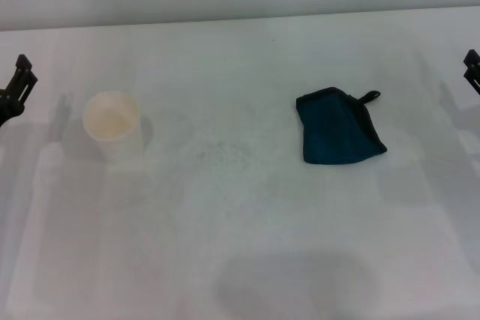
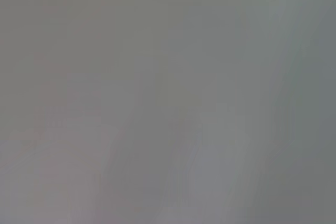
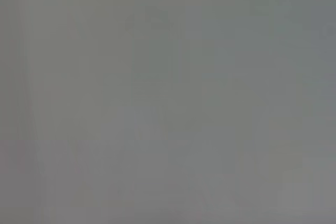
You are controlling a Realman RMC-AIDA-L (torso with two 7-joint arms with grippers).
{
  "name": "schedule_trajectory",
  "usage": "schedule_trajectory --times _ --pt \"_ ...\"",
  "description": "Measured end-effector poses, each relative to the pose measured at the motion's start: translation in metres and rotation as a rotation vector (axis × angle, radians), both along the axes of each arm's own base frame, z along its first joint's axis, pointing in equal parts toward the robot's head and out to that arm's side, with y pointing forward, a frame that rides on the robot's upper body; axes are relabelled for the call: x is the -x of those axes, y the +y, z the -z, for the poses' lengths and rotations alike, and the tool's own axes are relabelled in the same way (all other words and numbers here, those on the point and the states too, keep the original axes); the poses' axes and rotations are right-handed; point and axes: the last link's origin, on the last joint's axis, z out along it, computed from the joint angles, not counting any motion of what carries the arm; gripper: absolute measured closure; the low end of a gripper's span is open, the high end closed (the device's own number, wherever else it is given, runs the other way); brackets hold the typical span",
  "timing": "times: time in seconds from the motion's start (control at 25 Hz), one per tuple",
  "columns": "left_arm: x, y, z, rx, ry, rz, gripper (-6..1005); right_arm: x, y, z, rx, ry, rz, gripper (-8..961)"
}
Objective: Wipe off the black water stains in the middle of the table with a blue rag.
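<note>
Two hands sit parked at the edges of my head view: the left hand at nine o'clock, the right hand at three; I cannot tell either's grip state. On the white surface, the blue rag lies crumpled toward two o'clock, a white paper cup toward ten. Both wrist views show only blank grey.

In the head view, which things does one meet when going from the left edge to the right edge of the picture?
left gripper → white paper cup → faint specks in the middle of the table, where no dark stain shows → blue rag → right gripper
</note>
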Motion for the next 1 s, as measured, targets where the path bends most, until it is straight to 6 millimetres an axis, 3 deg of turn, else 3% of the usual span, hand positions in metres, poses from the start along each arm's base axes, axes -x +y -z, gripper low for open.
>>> schedule_trajectory --times 0.64,1.0 --pt "-0.001 -0.001 0.013 0.064 -0.014 -0.025 108 -0.004 -0.008 -0.001 -0.037 0.053 0.026 199" --pt "0.002 0.002 0.01 0.056 -0.014 -0.046 107 -0.011 -0.008 -0.006 -0.057 0.05 0.068 199"
